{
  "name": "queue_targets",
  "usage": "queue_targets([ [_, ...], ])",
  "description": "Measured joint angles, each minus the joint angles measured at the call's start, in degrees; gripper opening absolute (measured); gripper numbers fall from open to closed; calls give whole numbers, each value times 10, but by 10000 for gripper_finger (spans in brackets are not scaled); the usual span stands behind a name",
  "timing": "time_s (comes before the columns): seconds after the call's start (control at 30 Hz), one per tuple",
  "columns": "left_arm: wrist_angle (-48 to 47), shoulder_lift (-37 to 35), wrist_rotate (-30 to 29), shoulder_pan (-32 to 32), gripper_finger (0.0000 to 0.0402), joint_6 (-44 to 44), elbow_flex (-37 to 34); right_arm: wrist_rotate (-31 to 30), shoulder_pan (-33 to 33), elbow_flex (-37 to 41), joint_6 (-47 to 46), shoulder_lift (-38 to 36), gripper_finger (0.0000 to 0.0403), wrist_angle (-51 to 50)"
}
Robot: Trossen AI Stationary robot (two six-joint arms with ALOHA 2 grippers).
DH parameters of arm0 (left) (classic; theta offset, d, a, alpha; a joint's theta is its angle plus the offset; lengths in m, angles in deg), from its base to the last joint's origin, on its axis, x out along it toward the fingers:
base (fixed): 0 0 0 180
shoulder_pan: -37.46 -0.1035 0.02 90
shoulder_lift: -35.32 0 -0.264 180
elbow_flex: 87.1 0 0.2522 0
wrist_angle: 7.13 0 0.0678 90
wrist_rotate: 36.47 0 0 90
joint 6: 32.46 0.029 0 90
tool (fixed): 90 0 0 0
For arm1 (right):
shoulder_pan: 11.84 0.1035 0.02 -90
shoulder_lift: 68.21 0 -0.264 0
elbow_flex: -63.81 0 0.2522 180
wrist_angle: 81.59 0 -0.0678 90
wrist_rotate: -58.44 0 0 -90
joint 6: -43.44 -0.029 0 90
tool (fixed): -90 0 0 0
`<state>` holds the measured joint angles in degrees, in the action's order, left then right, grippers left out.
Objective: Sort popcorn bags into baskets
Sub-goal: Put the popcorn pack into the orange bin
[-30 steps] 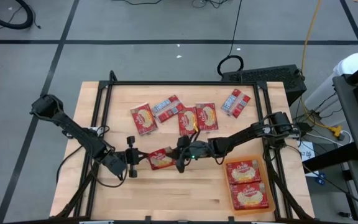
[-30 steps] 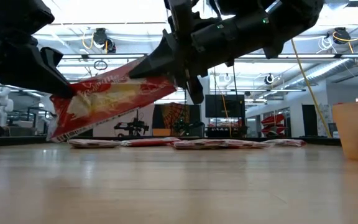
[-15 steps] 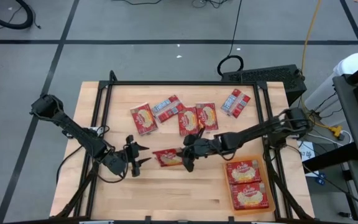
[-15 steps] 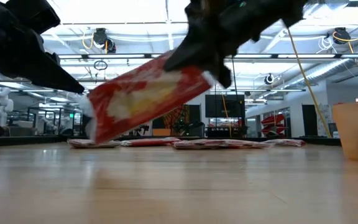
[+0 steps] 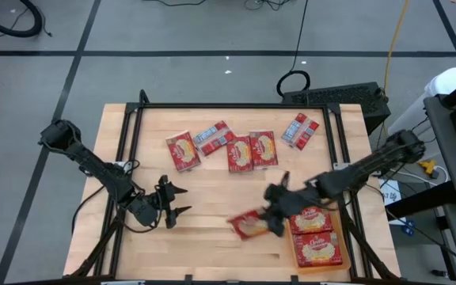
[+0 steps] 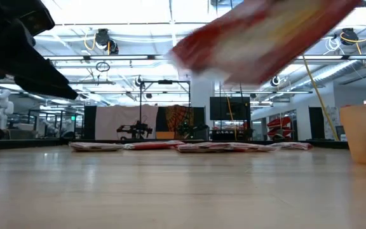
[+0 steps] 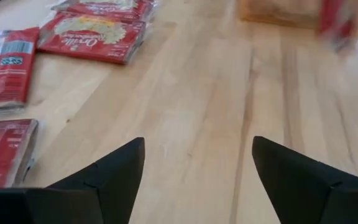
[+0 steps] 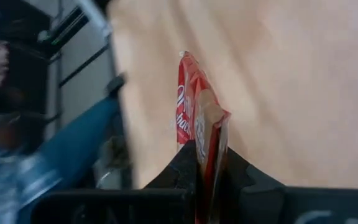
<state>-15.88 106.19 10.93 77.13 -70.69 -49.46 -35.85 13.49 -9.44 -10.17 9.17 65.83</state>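
Red popcorn bag now hangs from right end effector alone.

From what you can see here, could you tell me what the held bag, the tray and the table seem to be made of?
Held bag: thin printed film or coated paper, red; it shows as a thin edge between the shut right gripper fingers.
Tray: probably plastic, plain orange, smooth walls.
Table: wood, pale with visible grain and plank seams, light sheen.

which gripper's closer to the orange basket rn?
Right. The right gripper, holding a popcorn bag, is beside the orange basket; the left gripper sits open across the table.
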Motion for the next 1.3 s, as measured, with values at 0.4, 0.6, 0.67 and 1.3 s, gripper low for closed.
queue_targets([
  [0.4,-4,0,8,10,235,-40,0,-18,172,0,-212,-138,13,-107],
  [0.6,-5,0,12,29,217,-57,0,-32,251,0,-321,-159,13,-211],
  [0.67,-5,0,12,38,213,-63,0,-33,273,0,-361,-159,13,-236],
  [1.3,-5,0,6,61,223,-81,0,-79,432,0,-721,-181,13,-390],
])
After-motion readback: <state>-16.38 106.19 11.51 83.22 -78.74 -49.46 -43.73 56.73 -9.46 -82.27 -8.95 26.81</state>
